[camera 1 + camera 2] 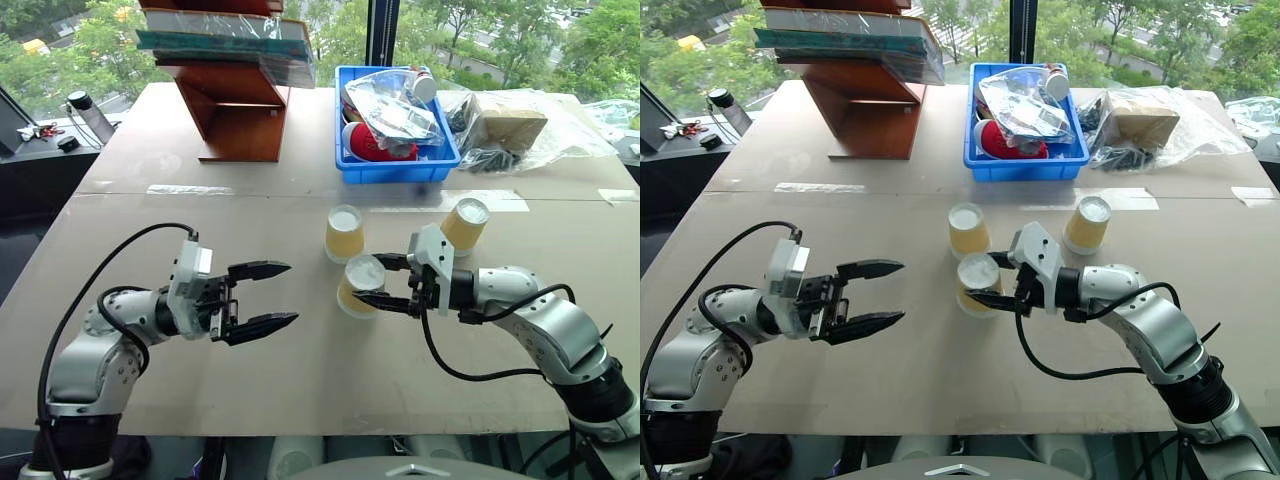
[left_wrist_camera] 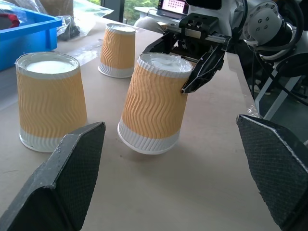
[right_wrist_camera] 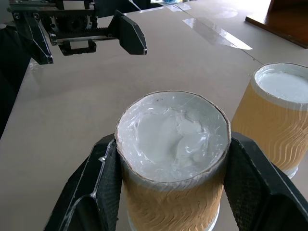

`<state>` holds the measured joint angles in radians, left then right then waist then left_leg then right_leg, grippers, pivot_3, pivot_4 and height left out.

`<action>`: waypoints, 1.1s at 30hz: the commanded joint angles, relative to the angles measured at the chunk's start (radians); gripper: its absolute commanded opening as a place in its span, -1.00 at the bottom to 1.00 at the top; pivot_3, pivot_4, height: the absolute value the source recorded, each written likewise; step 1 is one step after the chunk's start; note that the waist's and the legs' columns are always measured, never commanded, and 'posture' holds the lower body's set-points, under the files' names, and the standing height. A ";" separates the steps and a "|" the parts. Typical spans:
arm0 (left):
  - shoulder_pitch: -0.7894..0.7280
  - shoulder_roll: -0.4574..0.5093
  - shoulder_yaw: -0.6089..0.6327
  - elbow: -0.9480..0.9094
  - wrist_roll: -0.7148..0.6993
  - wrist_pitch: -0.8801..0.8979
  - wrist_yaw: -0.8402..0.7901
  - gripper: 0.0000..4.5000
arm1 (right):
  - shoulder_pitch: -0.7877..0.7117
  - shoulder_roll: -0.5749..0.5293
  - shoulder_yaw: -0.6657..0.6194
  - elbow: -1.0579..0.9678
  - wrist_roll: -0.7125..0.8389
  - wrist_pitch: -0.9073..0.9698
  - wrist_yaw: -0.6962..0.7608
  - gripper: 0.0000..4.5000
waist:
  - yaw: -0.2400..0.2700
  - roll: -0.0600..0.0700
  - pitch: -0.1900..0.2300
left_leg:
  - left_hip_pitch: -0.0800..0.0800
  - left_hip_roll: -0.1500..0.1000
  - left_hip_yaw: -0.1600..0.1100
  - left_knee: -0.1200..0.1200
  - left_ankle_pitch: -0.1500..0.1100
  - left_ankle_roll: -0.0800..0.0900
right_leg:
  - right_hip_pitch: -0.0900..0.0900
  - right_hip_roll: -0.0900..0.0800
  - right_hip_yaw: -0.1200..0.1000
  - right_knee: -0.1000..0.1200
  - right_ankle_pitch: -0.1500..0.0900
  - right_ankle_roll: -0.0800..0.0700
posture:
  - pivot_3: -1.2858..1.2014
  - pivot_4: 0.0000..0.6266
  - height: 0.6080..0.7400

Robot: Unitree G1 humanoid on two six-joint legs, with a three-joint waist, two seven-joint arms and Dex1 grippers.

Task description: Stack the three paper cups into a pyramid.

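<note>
My right gripper (image 1: 384, 281) is clamped high on one upside-down paper cup (image 1: 360, 285), near its white base, and that cup sits tilted with one edge of its rim off the table (image 1: 200, 390), so I judge it could slip or buckle, or knock the second cup (image 1: 344, 233) just beyond the jaws. My left gripper (image 1: 265, 296) hangs wide open and empty, well apart from them. I count three cups, the third (image 1: 465, 225) behind the right wrist, and none stacked.
</note>
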<state>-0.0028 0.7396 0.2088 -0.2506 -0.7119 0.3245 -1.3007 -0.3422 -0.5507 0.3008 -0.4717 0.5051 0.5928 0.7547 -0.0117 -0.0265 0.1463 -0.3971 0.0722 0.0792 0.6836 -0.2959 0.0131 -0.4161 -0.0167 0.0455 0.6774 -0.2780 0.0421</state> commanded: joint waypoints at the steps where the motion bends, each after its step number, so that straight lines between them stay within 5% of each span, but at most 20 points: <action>1: 0.006 0.006 0.026 -0.048 -0.028 0.009 0.014 1.00 | 0.007 -0.008 -0.021 -0.019 -0.016 -0.029 0.021 0.03 | 0.000 0.000 0.000 | 0.000 0.000 0.000 0.000 0.000 0.000 | 0.000 0.000 0.000 0.000 0.000 0.000 | 0.03 -0.52 1.00; 32: -0.006 -0.004 0.012 -0.062 -0.024 0.019 0.046 1.00 | -0.064 0.107 0.044 0.150 -0.167 -0.131 0.122 0.03 | -0.001 0.000 0.000 | 0.000 0.000 0.000 0.000 0.000 0.000 | 0.000 0.000 0.000 0.001 0.000 0.000 | 0.03 -0.52 1.00; 33: -0.007 -0.004 0.012 -0.062 -0.024 0.019 0.047 1.00 | -0.064 0.109 0.043 0.155 -0.167 -0.131 0.127 0.21 | -0.001 0.000 0.000 | 0.000 0.000 0.000 0.000 0.000 0.000 | 0.000 0.000 0.000 0.001 0.000 0.000 | 0.03 -0.52 1.00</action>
<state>0.0008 0.7368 0.2080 -0.2777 -0.7129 0.3449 -1.2587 -0.3919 -0.4470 0.3485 -0.3031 0.3333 0.4837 0.8661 -0.0127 -0.0264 0.1463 -0.3970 0.0721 0.0788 0.6840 -0.2957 0.0129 -0.4160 -0.0165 0.0450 0.6780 -0.2778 0.0419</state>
